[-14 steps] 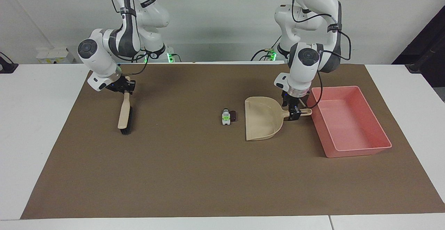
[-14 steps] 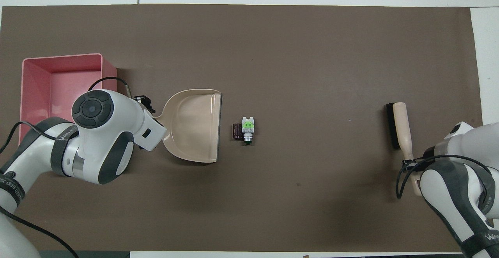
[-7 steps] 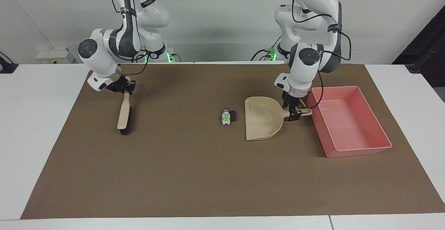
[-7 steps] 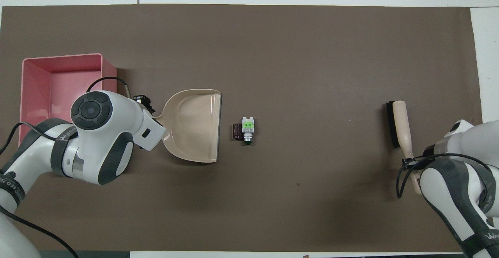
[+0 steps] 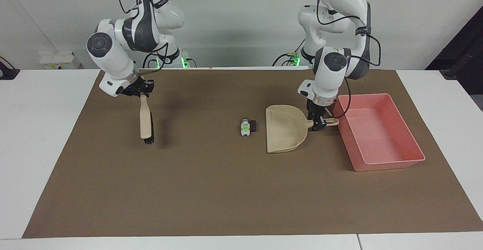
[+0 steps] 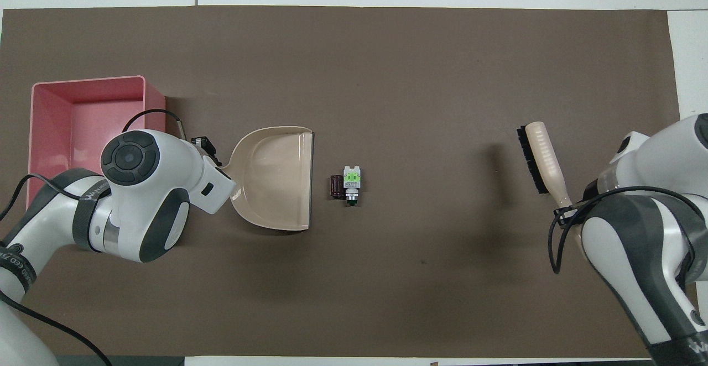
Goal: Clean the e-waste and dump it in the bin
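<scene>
Near the middle of the bench, on the brown mat (image 5: 211, 189), lie the two bits of e-waste: the white piece with a green mark (image 5: 245, 127) and the dark block (image 5: 253, 125), touching side by side. The dark block is the one closer to the dustpan (image 5: 283, 133), whose open lip faces them from just beside, toward the left arm's end of the bench; set that way, the pan looks ready to receive whatever is pushed along the mat into it. The left end effector (image 5: 319, 123) is down at the dustpan's handle with its fingers narrowed around it, most likely to pin the pan so it does not slide when the bits arrive. Past the handle, closer to that same end of the bench, sits the pink bin (image 5: 381, 159), close enough that a short lift and tilt of the pan should empty it there. Well apart, over the right arm's end of the mat, the right end effector (image 5: 142, 93) is clamped on the handle of a brush (image 5: 145, 123), which hangs clear of the mat, bristles turned toward the e-waste. I judge the sweep has not begun.
</scene>
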### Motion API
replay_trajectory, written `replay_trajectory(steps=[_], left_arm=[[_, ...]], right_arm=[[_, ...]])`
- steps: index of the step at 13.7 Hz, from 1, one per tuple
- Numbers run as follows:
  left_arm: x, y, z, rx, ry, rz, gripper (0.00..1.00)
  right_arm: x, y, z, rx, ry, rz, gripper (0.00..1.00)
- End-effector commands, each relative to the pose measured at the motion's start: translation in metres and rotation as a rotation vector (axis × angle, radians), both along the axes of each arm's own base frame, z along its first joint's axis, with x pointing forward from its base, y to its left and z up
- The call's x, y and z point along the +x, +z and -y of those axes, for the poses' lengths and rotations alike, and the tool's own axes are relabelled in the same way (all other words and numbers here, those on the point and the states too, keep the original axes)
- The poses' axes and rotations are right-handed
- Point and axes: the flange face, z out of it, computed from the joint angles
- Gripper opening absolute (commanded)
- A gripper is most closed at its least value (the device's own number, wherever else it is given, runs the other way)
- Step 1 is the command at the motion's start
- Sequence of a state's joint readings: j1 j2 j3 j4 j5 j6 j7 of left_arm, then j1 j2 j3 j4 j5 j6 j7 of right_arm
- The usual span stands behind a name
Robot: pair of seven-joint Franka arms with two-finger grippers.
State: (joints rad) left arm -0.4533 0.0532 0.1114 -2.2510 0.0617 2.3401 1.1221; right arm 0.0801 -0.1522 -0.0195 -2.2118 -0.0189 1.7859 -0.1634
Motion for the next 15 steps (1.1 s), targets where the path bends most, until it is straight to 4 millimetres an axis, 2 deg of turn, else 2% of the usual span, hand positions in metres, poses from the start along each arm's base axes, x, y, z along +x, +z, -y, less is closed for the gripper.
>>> replay_trajectory(steps=[1, 2, 4, 5, 6, 7, 9, 11, 15], left_arm=[[0.007, 0.015, -0.001, 0.006, -0.027, 0.039, 0.00], [0.013, 0.025, 0.000, 0.014, -0.048, 0.031, 0.00], [0.027, 0.042, 0.008, 0.043, -0.058, -0.019, 0.00], [0.030, 0.045, 0.010, 0.052, -0.064, -0.031, 0.00], [0.029, 0.044, 0.012, 0.074, -0.082, -0.033, 0.00], [0.022, 0.043, 0.022, 0.104, -0.125, -0.030, 0.00], [0.013, 0.041, 0.029, 0.138, -0.162, -0.040, 0.00], [-0.001, 0.031, 0.047, 0.180, -0.225, -0.045, 0.00], [-0.014, 0.023, 0.051, 0.193, -0.246, -0.064, 0.00]], right_arm=[[0.000, 0.005, -0.074, -0.040, 0.005, -0.010, 0.00], [-0.005, -0.001, -0.099, -0.044, 0.011, -0.022, 0.00], [-0.009, -0.013, -0.131, -0.040, -0.038, -0.042, 0.00], [-0.012, -0.016, -0.150, -0.033, -0.073, -0.039, 0.00], [-0.011, -0.019, -0.160, -0.036, -0.095, -0.021, 0.00], [-0.010, -0.022, -0.165, -0.035, -0.111, -0.005, 0.00], [-0.010, -0.026, -0.170, -0.014, -0.127, -0.012, 0.00], [-0.013, -0.028, -0.175, -0.005, -0.126, -0.022, 0.00], [-0.019, -0.045, -0.206, -0.012, -0.134, -0.016, 0.00]])
